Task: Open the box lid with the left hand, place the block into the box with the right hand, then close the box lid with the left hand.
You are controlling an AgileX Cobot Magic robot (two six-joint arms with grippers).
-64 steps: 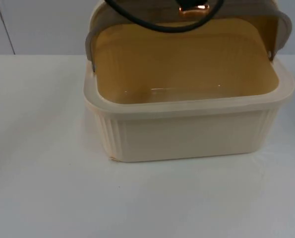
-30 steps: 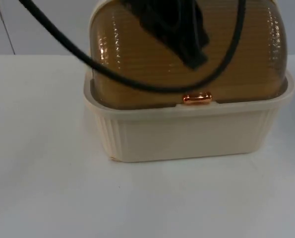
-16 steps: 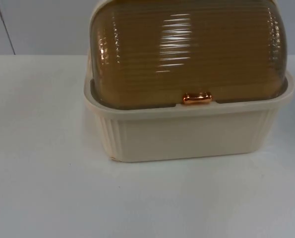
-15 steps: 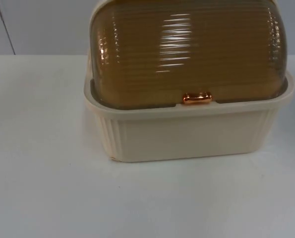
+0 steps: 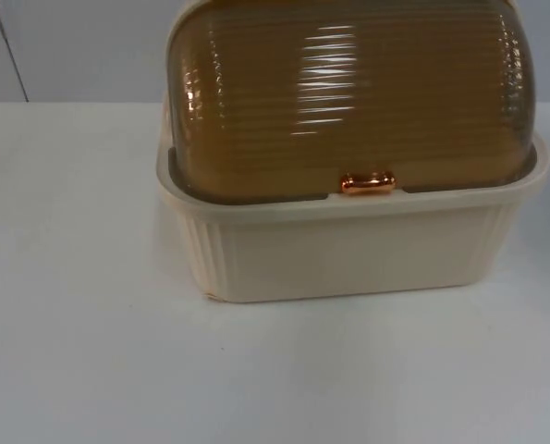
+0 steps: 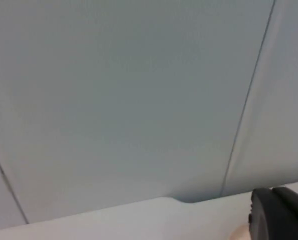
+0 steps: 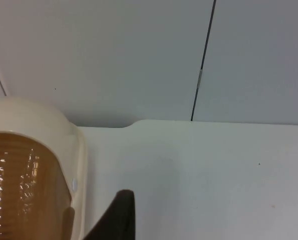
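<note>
One cream box with ribbed walls stands at the centre of the white table, toward the far side near the grey partition wall; its amber ribbed lid is shut down onto the rim, the copper-coloured handle at its near edge. The block cannot be seen through the lid. Left gripper faces the wall at the table's far edge, right gripper sits just beside the box's end; whether either pair of jaws is open or closed cannot be told.
</note>
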